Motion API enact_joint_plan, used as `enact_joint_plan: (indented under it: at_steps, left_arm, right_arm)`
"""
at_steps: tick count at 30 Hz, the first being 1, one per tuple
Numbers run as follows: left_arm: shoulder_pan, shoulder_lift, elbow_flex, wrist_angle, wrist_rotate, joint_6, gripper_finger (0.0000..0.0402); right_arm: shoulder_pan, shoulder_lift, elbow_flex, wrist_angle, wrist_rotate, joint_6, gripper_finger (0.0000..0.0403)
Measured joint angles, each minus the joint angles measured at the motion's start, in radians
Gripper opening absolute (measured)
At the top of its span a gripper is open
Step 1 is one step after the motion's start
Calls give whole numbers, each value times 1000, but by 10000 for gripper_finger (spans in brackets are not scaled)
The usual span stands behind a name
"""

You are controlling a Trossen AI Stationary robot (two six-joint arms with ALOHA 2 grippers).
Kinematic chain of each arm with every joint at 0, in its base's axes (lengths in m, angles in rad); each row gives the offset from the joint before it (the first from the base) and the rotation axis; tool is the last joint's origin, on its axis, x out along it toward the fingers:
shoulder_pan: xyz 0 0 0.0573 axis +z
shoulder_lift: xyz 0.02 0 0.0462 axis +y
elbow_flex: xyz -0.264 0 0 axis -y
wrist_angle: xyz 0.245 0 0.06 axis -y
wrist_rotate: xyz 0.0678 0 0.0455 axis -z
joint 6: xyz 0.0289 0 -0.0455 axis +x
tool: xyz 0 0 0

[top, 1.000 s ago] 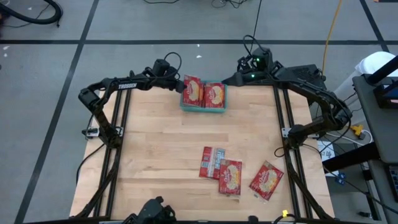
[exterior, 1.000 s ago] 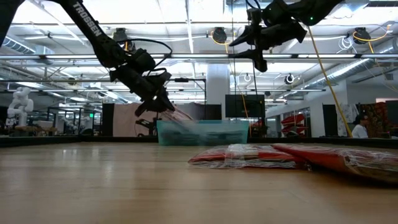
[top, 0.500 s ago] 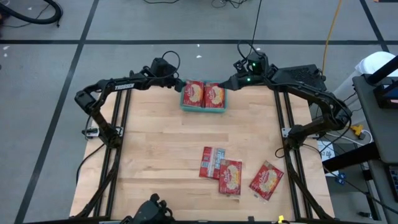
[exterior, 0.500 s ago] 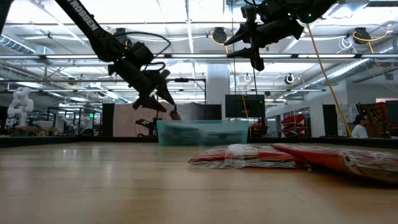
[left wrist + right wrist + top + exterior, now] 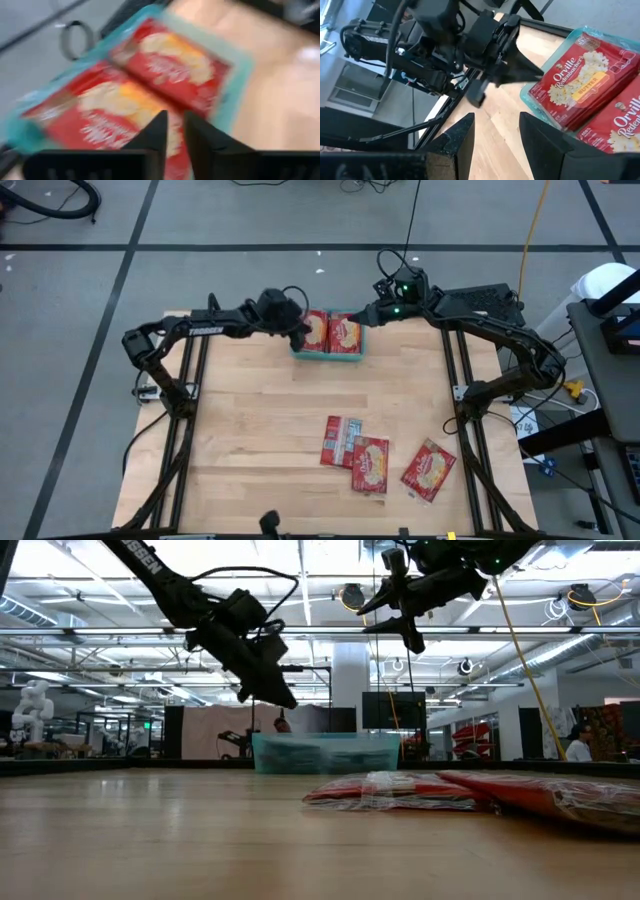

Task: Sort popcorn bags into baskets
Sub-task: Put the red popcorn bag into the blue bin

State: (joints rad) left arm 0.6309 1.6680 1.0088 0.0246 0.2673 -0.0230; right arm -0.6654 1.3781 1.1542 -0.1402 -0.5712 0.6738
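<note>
Left wrist shot is all motion blur, so the popcorn bags in the teal basket are smeared and unreadable. Low view: bags' labels are too edge-on, one cut off at right.

Bags in the tray — "Orville Redenbacher's" in white, "BUTTER" on a yellow band. Second bag at 4 o'clock of it shows "Orville". Left arm carries white lettering — "TROSSEN". Nothing else legible.
</note>
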Motion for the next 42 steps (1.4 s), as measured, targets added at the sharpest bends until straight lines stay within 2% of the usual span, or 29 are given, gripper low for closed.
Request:
enact_joint_plan:
  at_steps: [2, 4, 9, 13, 18, 24, 31, 37, 42]
  left_arm:
    - [-7, 0, 0, -36, -74, 17, 23]
    - [-2, 8, 0, -59, -93, 36, 8]
    - [21, 79, 0, -46, -69, 83, 18]
    - [24, 134, 0, -42, -59, 124, 9]
    - [22, 142, 1, -49, -81, 134, 10]
    - [27, 106, 1, -89, -143, 151, 17]
    - [37, 39, 1, -95, -151, 147, 4]
    - [33, -55, 0, -115, -121, 97, 27]
    - [22, -127, 1, -213, -52, 15, 44]
  right_arm:
    - [7, 0, 0, 0, 0, 13, 146]
    - [15, 0, 0, 0, 0, 21, 146]
    - [33, 0, 0, 0, 1, 21, 146]
    - [46, 0, 0, -2, 2, 22, 146]
    - [58, 0, 0, -3, 0, 30, 146]
    - [73, 0, 0, -7, 0, 28, 146]
    - [73, 0, 0, -7, 0, 19, 146]
    - [78, 0, 0, -14, -3, 37, 146]
    - [107, 0, 0, -98, -5, 79, 146]
